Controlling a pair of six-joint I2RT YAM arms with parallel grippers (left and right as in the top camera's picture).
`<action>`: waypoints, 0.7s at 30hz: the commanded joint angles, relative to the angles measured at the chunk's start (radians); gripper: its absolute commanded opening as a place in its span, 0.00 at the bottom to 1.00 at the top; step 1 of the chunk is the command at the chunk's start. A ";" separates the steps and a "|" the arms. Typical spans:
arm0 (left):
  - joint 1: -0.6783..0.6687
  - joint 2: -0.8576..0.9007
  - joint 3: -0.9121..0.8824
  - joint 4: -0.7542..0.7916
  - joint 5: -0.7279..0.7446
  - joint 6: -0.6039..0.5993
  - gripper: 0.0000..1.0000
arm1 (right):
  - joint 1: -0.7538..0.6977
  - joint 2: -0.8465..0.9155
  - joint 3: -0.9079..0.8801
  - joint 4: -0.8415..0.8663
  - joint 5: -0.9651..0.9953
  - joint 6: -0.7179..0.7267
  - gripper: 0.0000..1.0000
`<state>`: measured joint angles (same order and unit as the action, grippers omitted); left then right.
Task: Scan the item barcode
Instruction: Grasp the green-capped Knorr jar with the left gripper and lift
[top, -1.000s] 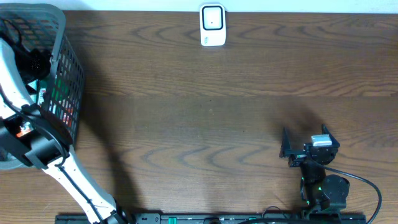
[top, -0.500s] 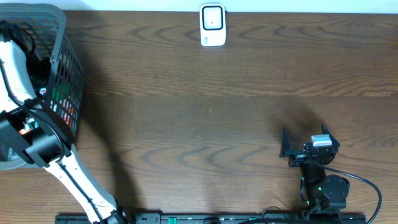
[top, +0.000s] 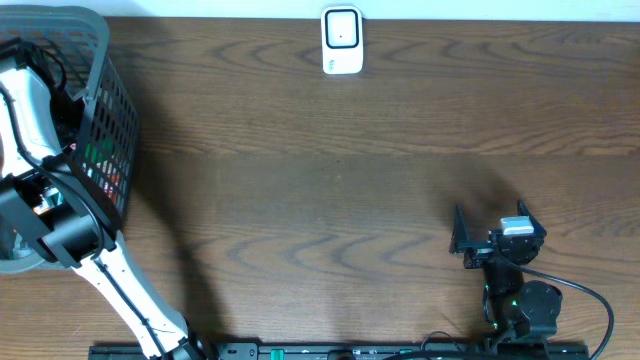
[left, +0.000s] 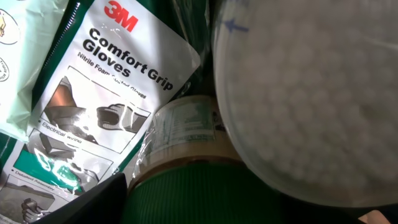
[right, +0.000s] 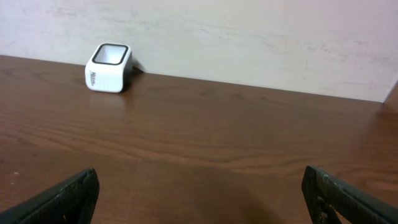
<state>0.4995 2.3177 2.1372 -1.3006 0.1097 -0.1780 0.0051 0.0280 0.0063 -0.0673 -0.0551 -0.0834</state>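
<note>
My left gripper (left: 205, 208) is deep inside the grey basket (top: 100, 60) at the table's left end. Between its jaws sits the ribbed green lid of a jar (left: 199, 186), the item closest to it. One dark finger (left: 93, 202) lies against the lid's left side; the other finger is hidden. The jar's pale label (left: 186, 127) shows above the lid. The white scanner (top: 341, 40) stands at the far middle edge, also in the right wrist view as the scanner (right: 108, 68). My right gripper (top: 492, 224) rests open and empty at the near right, its fingers (right: 68, 196) wide apart.
A pack of 3M Comfort Grip gloves (left: 106, 106) lies beside the jar. A translucent bag of white beads (left: 311, 93) overlaps the jar from the right. More packets show through the basket mesh (top: 105, 165). A black rail (top: 330, 352) runs along the near edge.
The left arm has shifted slightly inside the basket, downwards. The right arm has not moved.
</note>
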 joint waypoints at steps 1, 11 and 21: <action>-0.010 0.008 0.010 -0.020 0.006 0.000 0.71 | 0.000 -0.002 -0.001 -0.004 0.002 0.011 0.99; -0.010 0.007 0.018 -0.071 0.006 0.001 0.74 | 0.000 -0.002 -0.001 -0.004 0.002 0.011 0.99; 0.008 -0.062 0.055 -0.053 0.006 0.000 0.58 | 0.000 -0.002 -0.001 -0.004 0.002 0.011 0.99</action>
<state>0.4995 2.3161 2.1437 -1.3567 0.1066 -0.1825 0.0051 0.0280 0.0063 -0.0673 -0.0551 -0.0834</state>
